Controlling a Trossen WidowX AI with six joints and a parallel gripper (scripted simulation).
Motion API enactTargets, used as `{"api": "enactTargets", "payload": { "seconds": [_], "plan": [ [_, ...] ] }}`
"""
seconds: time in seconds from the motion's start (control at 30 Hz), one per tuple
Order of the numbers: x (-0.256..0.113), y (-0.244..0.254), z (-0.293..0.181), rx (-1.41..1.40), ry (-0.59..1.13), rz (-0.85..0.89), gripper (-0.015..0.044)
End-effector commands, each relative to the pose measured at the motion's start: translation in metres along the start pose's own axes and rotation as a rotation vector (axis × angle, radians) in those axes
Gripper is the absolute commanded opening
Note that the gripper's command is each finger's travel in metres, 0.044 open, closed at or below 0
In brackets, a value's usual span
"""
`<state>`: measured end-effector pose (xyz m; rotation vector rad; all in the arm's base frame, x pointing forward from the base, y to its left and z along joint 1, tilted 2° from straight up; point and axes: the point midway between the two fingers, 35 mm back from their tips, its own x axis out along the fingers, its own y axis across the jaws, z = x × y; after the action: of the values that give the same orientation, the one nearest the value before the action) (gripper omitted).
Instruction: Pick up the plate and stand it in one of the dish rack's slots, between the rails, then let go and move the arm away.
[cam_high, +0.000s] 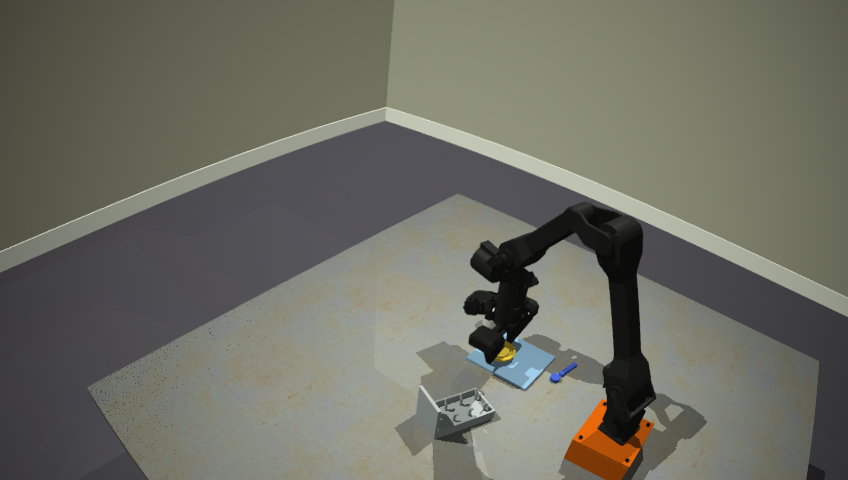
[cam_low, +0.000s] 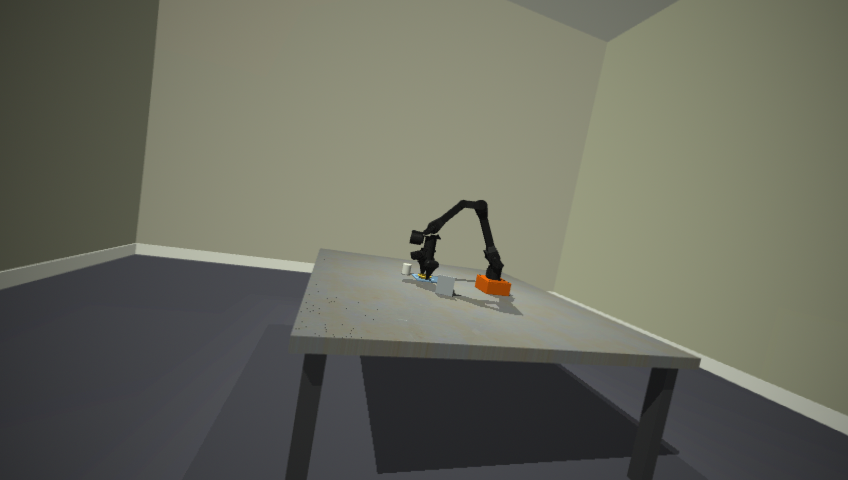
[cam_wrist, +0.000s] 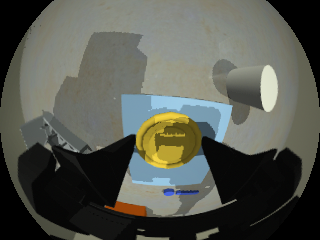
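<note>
The yellow round plate (cam_high: 507, 354) (cam_low: 422, 275) (cam_wrist: 169, 152) lies flat on a light blue board. My gripper (cam_high: 499, 350) (cam_wrist: 169, 139) points down over the board and is open, its fingertips on opposite sides of the plate, close to its rim. Nothing is gripped. Whether the tips touch the rim cannot be told. The grey dish rack (cam_high: 427, 411) (cam_low: 445, 285) (cam_wrist: 36, 132) stands apart from the board, with one tall end wall, low sides and several small rails inside. Its slots hold no plate. In the exterior view its tall wall hides its inside.
The blue board (cam_high: 525, 378) (cam_wrist: 136, 111) lies under the plate. A white cup (cam_low: 406, 268) (cam_wrist: 245, 87) stands beyond the board; the arm mostly hides it in the top view. A blue spoon (cam_high: 563, 372) (cam_wrist: 181, 192) lies between the board and the orange arm base (cam_high: 598, 453) (cam_low: 491, 285).
</note>
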<state>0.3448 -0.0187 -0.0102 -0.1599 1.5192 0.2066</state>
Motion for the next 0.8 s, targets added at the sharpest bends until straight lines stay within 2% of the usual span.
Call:
{"api": "enactTargets", "payload": {
  "seconds": [0.0,0.37,0.47,0.77],
  "plan": [
    [0.001,0.001,-0.001,0.005,0.003,0.005,0.0384],
    [0.001,0.001,-0.001,0.005,0.003,0.005,0.0317],
    [-0.002,0.001,0.0,0.005,0.003,0.005,0.0238],
    [-0.047,-0.003,0.01,0.005,0.002,0.004,0.0002]
  ]
}}
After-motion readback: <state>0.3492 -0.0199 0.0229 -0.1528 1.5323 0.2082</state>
